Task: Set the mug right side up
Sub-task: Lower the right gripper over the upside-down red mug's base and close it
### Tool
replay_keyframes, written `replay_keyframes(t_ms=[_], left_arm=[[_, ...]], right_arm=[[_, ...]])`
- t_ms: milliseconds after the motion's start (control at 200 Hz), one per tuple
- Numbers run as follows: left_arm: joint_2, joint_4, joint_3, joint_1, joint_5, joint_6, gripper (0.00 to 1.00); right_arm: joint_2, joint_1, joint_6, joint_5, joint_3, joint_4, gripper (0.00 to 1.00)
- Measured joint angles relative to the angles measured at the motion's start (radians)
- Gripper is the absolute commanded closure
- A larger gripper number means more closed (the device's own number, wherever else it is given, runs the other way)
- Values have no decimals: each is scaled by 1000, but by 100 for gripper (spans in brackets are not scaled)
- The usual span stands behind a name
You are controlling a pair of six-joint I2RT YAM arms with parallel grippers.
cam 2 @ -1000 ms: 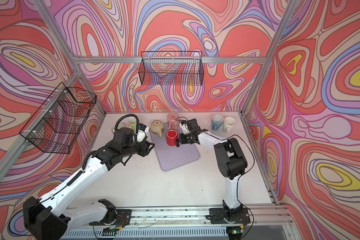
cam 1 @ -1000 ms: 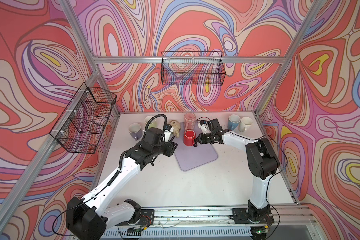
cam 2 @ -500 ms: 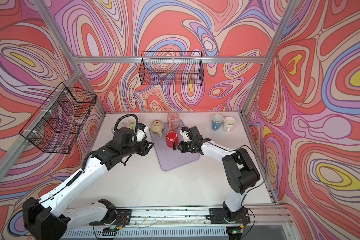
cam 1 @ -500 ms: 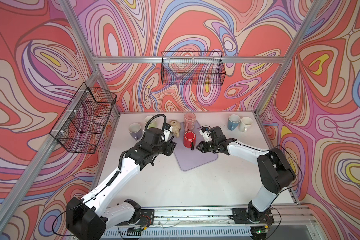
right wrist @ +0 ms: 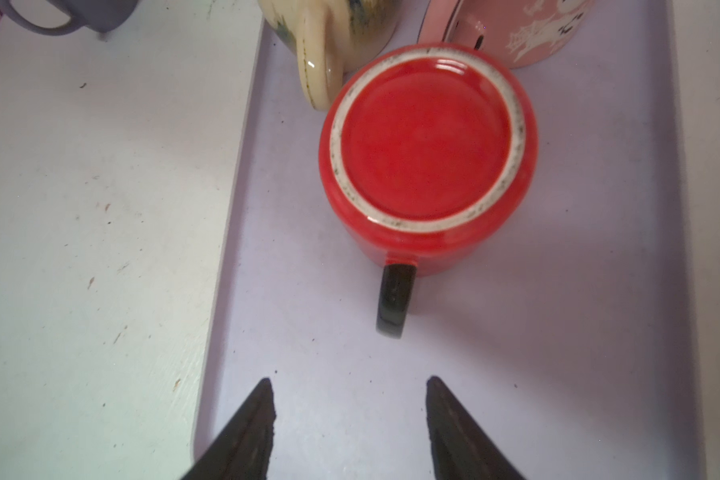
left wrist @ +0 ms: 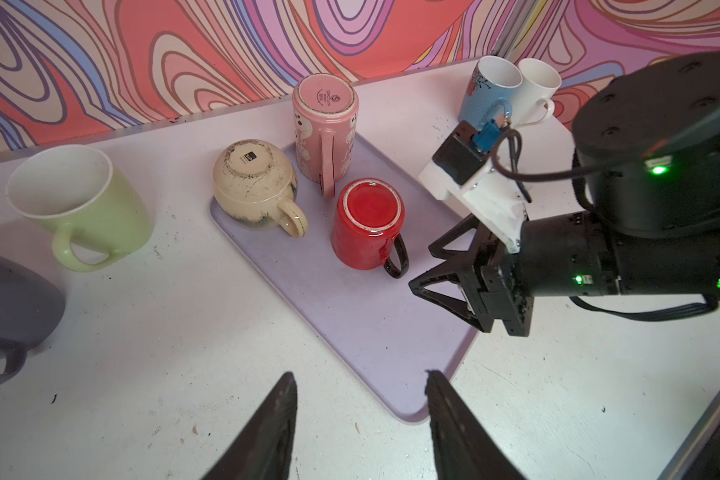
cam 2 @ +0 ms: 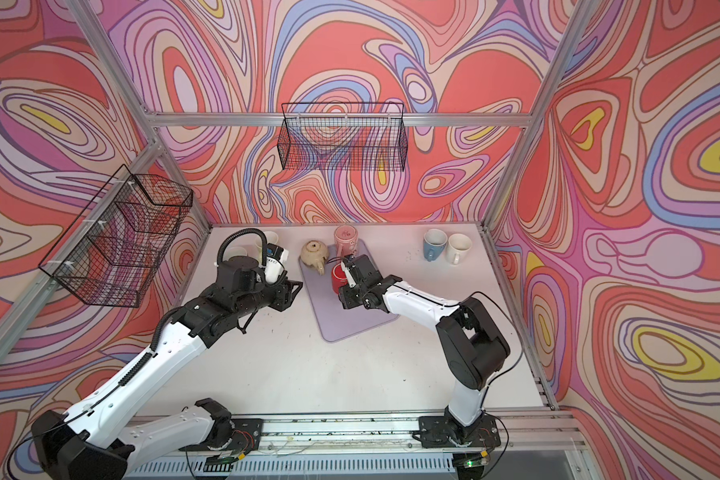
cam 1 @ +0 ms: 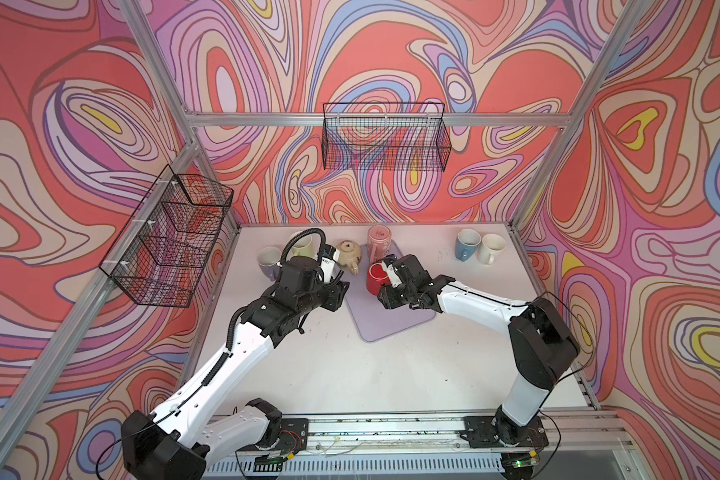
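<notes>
We see the red mug (right wrist: 425, 141) upside down on the lavender tray (right wrist: 578, 374). Our right gripper (right wrist: 348, 395) stands open and empty just short of its black handle (right wrist: 393, 299). Our left gripper (left wrist: 360, 399) hovers open, holding nothing, beside the tray.

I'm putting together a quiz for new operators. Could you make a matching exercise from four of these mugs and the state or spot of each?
Things:
1 red mug
2 green mug
3 blue mug
4 pink mug

States:
a upright, beside the white mug
b upside down, black handle
c upright, next to the purple mug
d upside down, white drawings on its side

Pairs: 1-b, 2-c, 3-a, 4-d
</notes>
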State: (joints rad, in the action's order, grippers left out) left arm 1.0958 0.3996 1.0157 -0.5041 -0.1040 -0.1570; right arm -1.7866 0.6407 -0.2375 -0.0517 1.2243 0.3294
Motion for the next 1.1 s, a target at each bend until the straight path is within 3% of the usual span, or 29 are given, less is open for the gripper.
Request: replay_keyframes(t_ms=[621, 1102], left_arm=[[-14, -1, -1, 2, 8, 0, 46], [-13, 0, -1, 2, 8, 0, 46]], right_arm=[[-241, 2, -52, 80, 152, 23, 46], [-278, 2, -37, 115, 171, 15, 72]])
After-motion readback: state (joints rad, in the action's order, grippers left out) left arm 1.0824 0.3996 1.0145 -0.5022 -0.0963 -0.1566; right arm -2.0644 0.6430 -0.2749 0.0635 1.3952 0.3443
